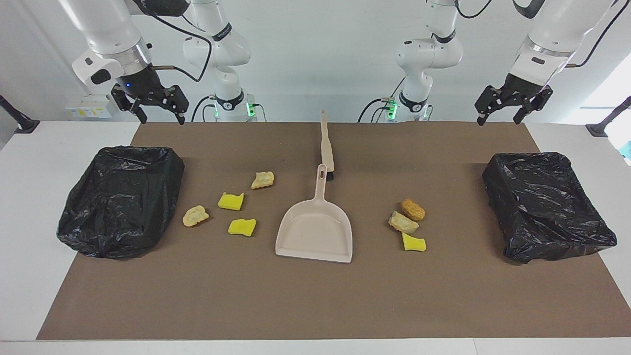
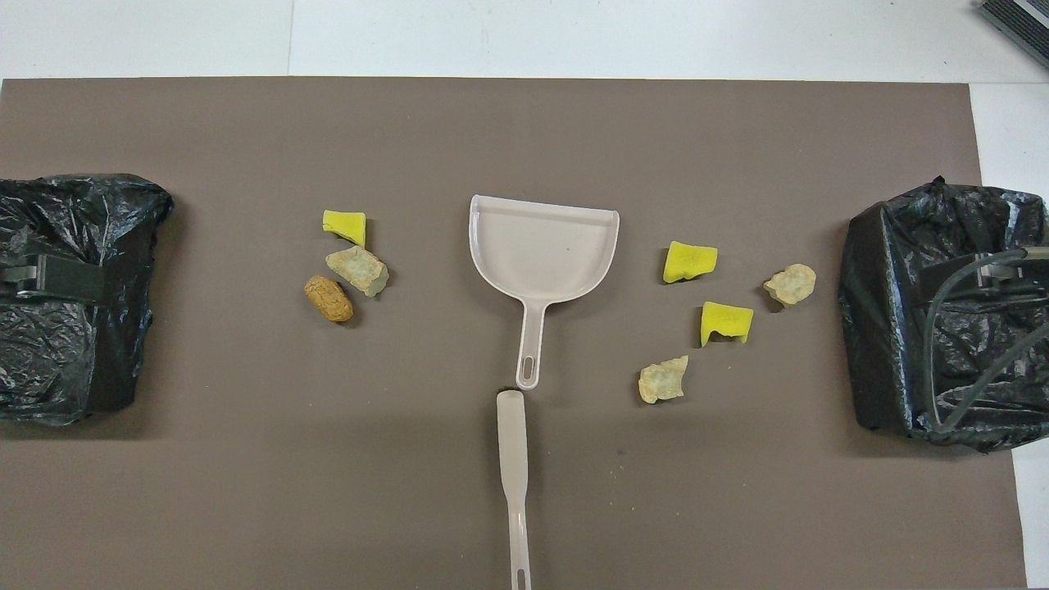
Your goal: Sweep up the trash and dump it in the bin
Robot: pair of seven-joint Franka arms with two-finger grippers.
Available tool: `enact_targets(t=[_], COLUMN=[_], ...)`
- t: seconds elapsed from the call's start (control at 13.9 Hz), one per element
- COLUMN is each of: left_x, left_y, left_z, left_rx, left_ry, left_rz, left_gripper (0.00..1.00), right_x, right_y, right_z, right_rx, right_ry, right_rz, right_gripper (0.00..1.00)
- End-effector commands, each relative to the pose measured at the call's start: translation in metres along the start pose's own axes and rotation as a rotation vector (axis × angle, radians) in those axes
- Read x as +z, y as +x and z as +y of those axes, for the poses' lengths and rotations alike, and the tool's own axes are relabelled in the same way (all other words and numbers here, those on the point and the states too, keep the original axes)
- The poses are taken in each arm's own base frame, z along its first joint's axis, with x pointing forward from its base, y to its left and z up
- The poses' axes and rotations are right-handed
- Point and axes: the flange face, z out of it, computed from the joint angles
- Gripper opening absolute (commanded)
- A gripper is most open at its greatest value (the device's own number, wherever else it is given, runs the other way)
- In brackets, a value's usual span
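The desk (image 1: pixel 315 305) carries a brown mat, and at each of its short ends sits a bin lined with black plastic: one bin (image 1: pixel 121 199) at the right arm's end, the other bin (image 1: pixel 544 204) at the left arm's end. Midway between them lies the dustpan (image 1: pixel 315 231), mouth pointing away from the robots and its handle running straight toward them. The brush (image 1: pixel 326 143) lies in line with that handle, just nearer the robots, its long axis also square to the robots' edge of the desk.

The trash is split in two loose groups on the mat. Four pieces (image 1: pixel 231 204) lie between the dustpan and the right arm's bin; three pieces (image 1: pixel 409 224) lie between the dustpan and the left arm's bin.

The right pincer (image 1: pixel 157 111) hangs released and empty high above its own bin. The left pincer (image 1: pixel 500 109) hangs likewise, released and empty, high above the other bin.

Both tools lie inward of the pincers, about equally reachable, so each arm would probably take one.
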Motion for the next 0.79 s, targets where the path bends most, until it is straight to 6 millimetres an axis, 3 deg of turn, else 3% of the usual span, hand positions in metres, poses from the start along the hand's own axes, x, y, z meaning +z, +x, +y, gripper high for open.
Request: enact_targets(t=[0.0, 0.72], left_x=[-0.0092, -0.0090], left_y=[-0.0061, -0.0070], left_z=[-0.0066, -0.0121], left_rx=[-0.013, -0.021], left_ry=[0.009, 0.012], left_rz=[0.015, 0.006], left_gripper=[1.00, 1.00], right_x=[-0.0004, -0.0002], right_y=[-0.0078, -0.0067], right_z=[0.0015, 0.0008], right_rx=[0.025, 0.014], right_ry=[0.010, 0.008], right_rz=[0.000, 0.005], right_gripper=[1.00, 1.00])
